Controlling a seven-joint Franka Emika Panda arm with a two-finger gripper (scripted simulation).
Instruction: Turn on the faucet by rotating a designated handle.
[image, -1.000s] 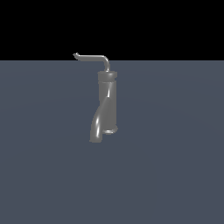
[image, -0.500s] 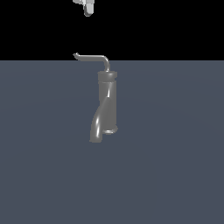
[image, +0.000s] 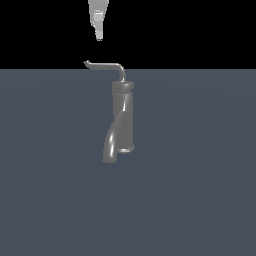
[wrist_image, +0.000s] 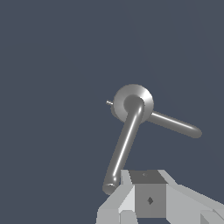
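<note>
**A:** At the twelve o'clock edge of the exterior view, the jaws (image: 98, 27) hang above the handle (image: 103, 65), just about over its hooked tip and well clear of it. The faucet (image: 122, 120) stands upright near the middle of the bench (image: 200, 190), spout (image: 112, 142) curving down toward seven o'clock.

**B:** Open or closed?

**A:** I cannot tell. From outside they read as one narrow pale wedge, and the wrist view shows only the grey body of the hand (wrist_image: 148, 199) (the fingertips are not clearly separable there).

**B:** So how would you do the turn well?

**A:** Come down beside the rod near its tip, not near the cap (image: 122, 86), since the far end gives the longest lever. From the wrist view, two rods leave the cap; the thinner one toward four o'clock looks like the spout (wrist_image: 175, 124), so the thicker one (wrist_image: 124, 144) running toward the camera is the one to push.

**B:** Risk?

**A:** Probably sliding off over the tip. Push sideways along an arc about the faucet's axis, staying low enough to keep contact.
</note>
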